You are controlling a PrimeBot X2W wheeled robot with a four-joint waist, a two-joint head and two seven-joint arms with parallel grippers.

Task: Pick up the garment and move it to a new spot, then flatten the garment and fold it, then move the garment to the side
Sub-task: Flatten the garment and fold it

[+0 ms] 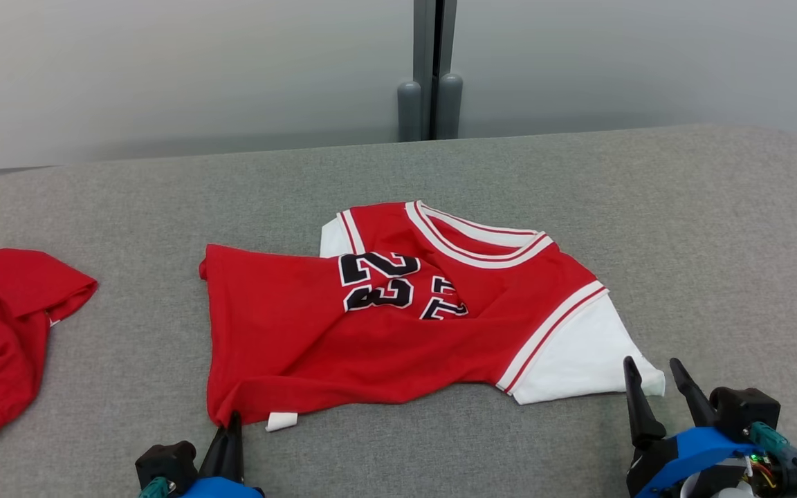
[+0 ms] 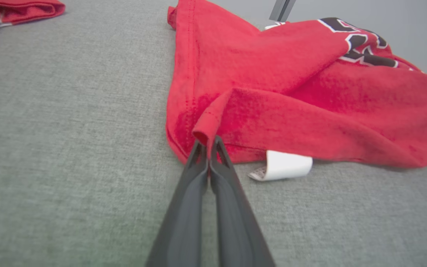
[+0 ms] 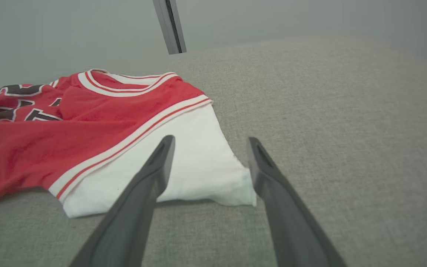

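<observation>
Two garments are lying on the grey bench [image 1: 647,194]: one red jersey [image 1: 398,325] is sitting near the middle, and one plain red piece [image 1: 4,325] is lying well apart at the left edge. The left pincer [image 1: 234,417] is pinching the jersey's near hem corner shut, just beside one white tag [image 1: 281,420]. The right pincer [image 1: 651,363] is standing wide, its two fingers either side of the corner of one white sleeve [image 1: 585,353].
</observation>
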